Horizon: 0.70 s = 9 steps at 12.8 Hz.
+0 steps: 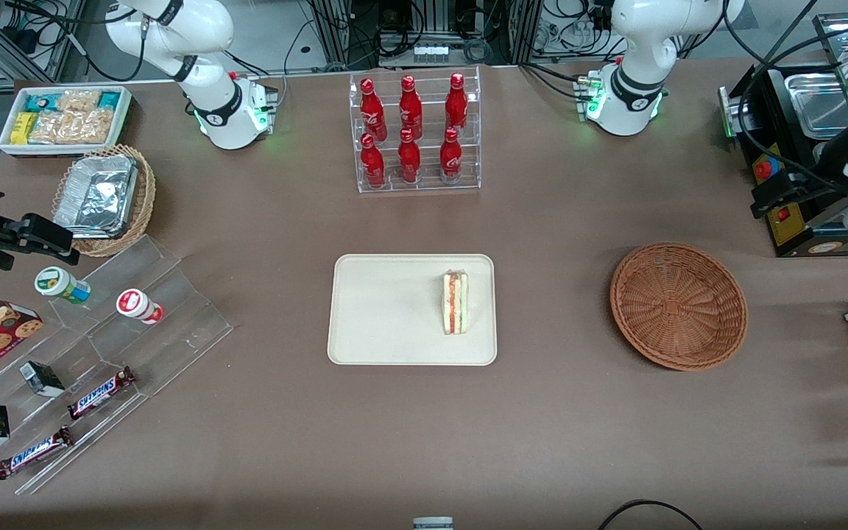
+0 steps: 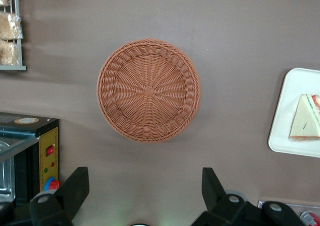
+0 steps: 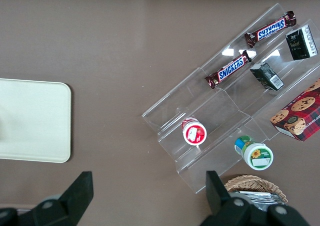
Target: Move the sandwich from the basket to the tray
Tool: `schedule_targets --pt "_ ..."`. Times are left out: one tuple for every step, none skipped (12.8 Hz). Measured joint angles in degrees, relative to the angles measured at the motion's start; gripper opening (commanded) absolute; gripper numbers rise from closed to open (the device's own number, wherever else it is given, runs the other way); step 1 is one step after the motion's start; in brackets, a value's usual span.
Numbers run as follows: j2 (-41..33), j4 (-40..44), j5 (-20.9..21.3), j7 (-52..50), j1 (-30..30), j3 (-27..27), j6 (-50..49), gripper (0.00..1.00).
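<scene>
1. On the tabletop, near its middle, lies the tray — a cream rectangle with a low rim. The sandwich rests on it, toward the edge nearest the basket, cut edge with red and green filling turned upward.
2. Toward the working arm's end of the tabletop sits the basket, well apart from the tray; its woven bowl holds nothing.
3. The gripper hangs high above the tabletop beside the basket, looking straight down on it; its jaws stand wide apart with nothing between them. One dark fingertip is visible at each side of the wrist view.
4. Step in hand, as judged: the transfer appears complete — sandwich on tray, basket vacated, arm clear of both.
5. Next move, as judged: none is needed on the sandwich; the arm need only hold clear or return to rest without passing low over the tray.
6. Bystanders: a rack of red bottles stands farther from the front camera than the tray.
</scene>
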Motion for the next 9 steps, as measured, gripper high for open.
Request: schedule_targets --pt "-0.02 0.00 -0.01 1.45 -0.23 0.03 -0.15 1.00" --pt "-0.02 -0.01 -0.05 2.80 -0.34 0.11 -0.25 1.00" --pt "-0.02 -0.02 -0.10 3.41 -0.41 0.22 -0.28 1.00" --pt "-0.02 -0.02 -0.12 3.68 -0.47 0.33 -0.31 1.00" --pt "-0.02 -0.02 -0.13 3.78 -0.51 0.44 -0.35 1.00" --pt "-0.02 -0.02 -0.14 3.86 -0.56 0.59 -0.37 1.00" --pt "-0.02 -0.02 -0.15 3.92 -0.59 0.68 -0.40 1.00" --pt "-0.02 -0.02 -0.19 4.05 -0.85 0.86 -0.45 1.00" --pt "-0.02 -0.02 -0.20 4.09 -2.05 1.65 -0.51 1.00"
